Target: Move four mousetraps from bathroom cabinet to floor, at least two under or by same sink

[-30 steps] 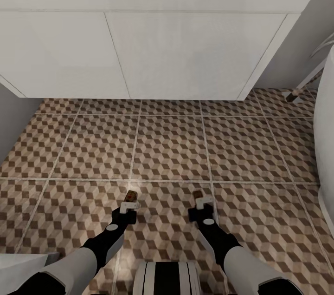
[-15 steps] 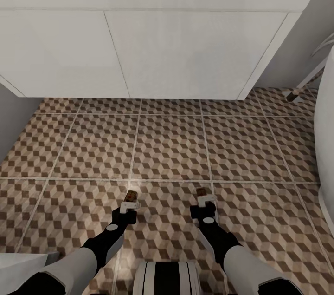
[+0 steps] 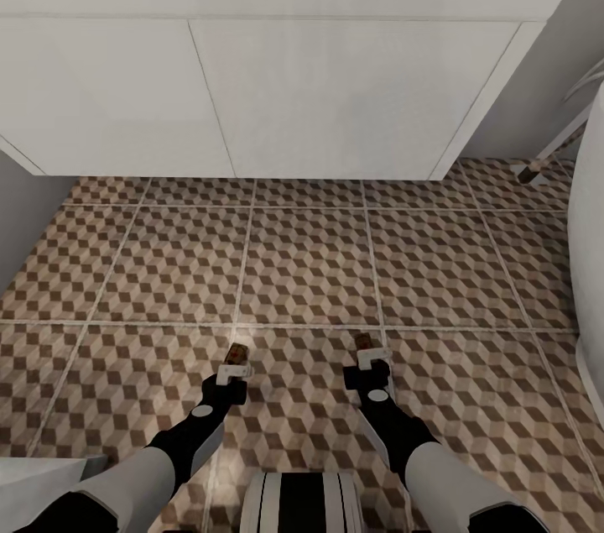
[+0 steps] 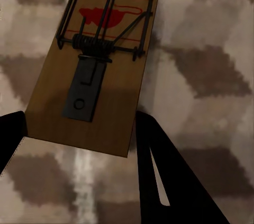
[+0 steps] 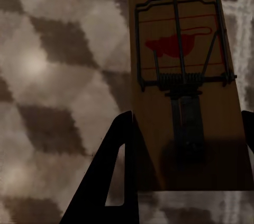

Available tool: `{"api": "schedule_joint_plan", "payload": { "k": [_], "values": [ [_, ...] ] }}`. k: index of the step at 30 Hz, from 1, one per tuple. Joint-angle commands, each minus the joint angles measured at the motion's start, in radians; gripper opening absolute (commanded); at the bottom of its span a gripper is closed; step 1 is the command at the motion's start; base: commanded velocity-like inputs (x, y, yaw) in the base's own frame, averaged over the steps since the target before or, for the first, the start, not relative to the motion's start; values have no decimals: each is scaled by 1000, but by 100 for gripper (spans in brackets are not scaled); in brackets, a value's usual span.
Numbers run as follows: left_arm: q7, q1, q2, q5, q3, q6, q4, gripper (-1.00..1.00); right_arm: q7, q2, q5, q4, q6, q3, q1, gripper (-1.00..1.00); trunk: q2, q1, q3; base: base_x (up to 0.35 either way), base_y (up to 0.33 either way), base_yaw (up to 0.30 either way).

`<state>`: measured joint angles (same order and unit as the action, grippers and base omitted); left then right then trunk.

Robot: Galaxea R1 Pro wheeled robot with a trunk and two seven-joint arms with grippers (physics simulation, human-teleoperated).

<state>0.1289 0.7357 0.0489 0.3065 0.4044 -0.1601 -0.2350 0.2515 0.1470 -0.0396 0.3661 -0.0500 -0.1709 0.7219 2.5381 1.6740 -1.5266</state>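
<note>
so both arms are stretched low over the bathroom floor [image 3: 302, 264], each one carrying a mousetrap. the left gripper [image 3: 234, 368] has its dark fingers [image 4: 169, 181] pinching the back end of the left mousetrap [image 4: 98, 60], with the spring and red mouse print facing the wrist camera and the far end sticking out past the fingertips. same deal on the other side: the right gripper [image 3: 372, 365] is clamped on the right mousetrap [image 5: 182, 91] by its rear edge. holding them by the tail end probably keeps the fingers off the metal bar and lets the wood go down flat on the tiles. the white vanity unit [image 3: 252, 96] sits just ahead, presumably the sink's base, so dropping both here would likely count as next to it. can't tell whether the traps are touching the tiles yet.
</note>
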Motion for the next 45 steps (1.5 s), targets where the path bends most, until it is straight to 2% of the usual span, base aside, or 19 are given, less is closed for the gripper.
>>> {"api": "schedule_joint_plan", "payload": {
  "k": [1, 7, 9, 13, 27, 45],
  "values": [
    [4, 1, -1, 5, 8, -5, 1, -100, 4, -1, -5, -1, -10, -7, 1, -100, 0, 0, -1, 0, 0, 0],
    [-22, 0, 0, 4, 8, -13, -15, -100, -43, -4, -6, -2, -30, -8, 1, -100, 0, 0, -1, 0, 0, 0],
    [-31, -1, 1, 4, 8, -22, -42, -100, -80, -4, -3, -2, -33, -8, 1, -100, 0, 0, -1, 0, 0, 0],
    [-34, -1, 2, 3, 8, -30, -79, -100, -108, 0, 0, -2, -36, -7, 1, -100, 0, 0, -1, 0, 0, 0],
    [-37, -1, 1, 2, 8, -31, -95, -100, -122, 0, -5, -18, -69, -5, 0, -100, 0, 0, -1, 0, 0, 0],
    [-39, -1, 1, 7, 7, -23, -53, -100, -98, 0, 1, -10, -61, -2, 1, -100, 0, 0, -3, 0, 0, 8]
  ]
}}
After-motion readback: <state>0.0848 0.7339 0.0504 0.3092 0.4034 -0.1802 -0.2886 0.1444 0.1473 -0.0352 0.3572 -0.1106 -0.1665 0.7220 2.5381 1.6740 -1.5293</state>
